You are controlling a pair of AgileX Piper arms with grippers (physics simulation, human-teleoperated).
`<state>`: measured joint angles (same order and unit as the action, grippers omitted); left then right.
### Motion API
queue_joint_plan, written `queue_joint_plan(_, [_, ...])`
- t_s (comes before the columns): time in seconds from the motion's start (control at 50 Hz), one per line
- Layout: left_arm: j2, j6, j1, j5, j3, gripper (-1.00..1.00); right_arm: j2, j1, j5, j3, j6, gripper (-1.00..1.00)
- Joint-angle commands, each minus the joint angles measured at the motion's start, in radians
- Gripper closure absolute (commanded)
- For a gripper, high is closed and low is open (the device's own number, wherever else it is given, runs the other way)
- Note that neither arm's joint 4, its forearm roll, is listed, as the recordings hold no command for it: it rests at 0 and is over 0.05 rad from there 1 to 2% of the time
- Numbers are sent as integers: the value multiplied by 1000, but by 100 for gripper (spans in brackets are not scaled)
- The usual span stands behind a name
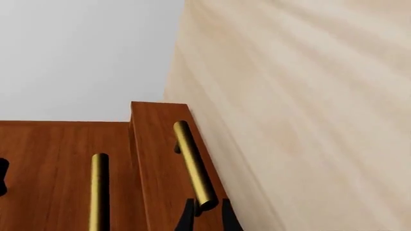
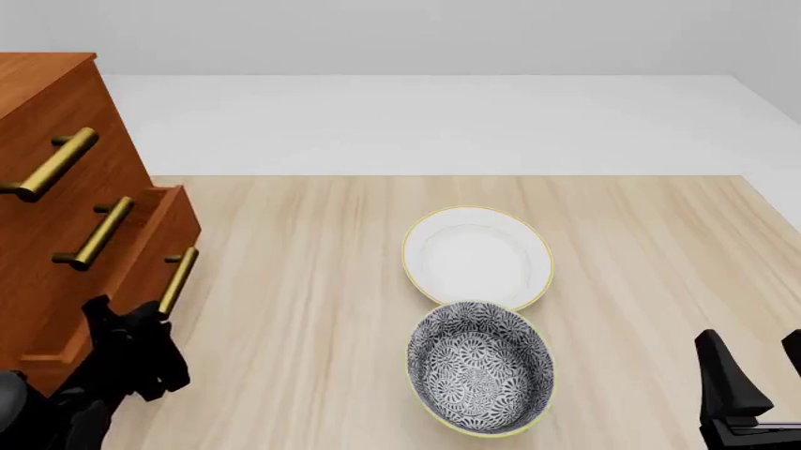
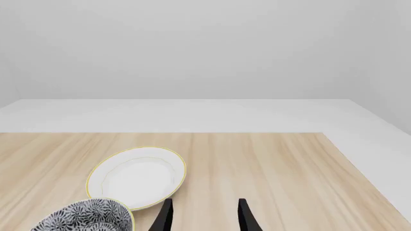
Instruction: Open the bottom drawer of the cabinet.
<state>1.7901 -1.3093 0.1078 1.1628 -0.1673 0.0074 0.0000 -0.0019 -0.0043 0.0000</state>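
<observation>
Front view: the bottom drawer [image 2: 169, 225] is seen pulled partway out of the cabinet [image 2: 51, 103], which stands at the table's left edge; its front juts forward of the two drawers above. Its brass handle [image 2: 178, 279] is gripped at the near end by the left gripper [image 2: 148, 319]. In the left wrist view the black fingers [image 1: 186, 219] are clenched on either side of the lower end of that brass bar [image 1: 194, 166], with the drawer front [image 1: 154, 159] standing proud of the neighbouring drawer, whose own handle [image 1: 99, 190] is visible beside it. Near the middle of the light wooden table [image 2: 651, 244] a white plate [image 2: 477, 255] with a yellow rim is set, touching or just beside a grey patterned bowl [image 2: 481, 366] nearer the arms. The right gripper [image 3: 204, 216] is held well apart from the cabinet, over the table's right side, its jaws spread and holding nothing.
</observation>
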Motion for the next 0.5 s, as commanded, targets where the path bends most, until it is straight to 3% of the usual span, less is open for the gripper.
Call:
queue_joint_plan(0.02, [-21, -10, -25, 27, 16, 100, 0, 0, 0, 0, 0, -100])
queue_joint_plan(0.5, [-17, 1, -35, 29, 18, 100, 0, 0, 0, 0, 0, -100])
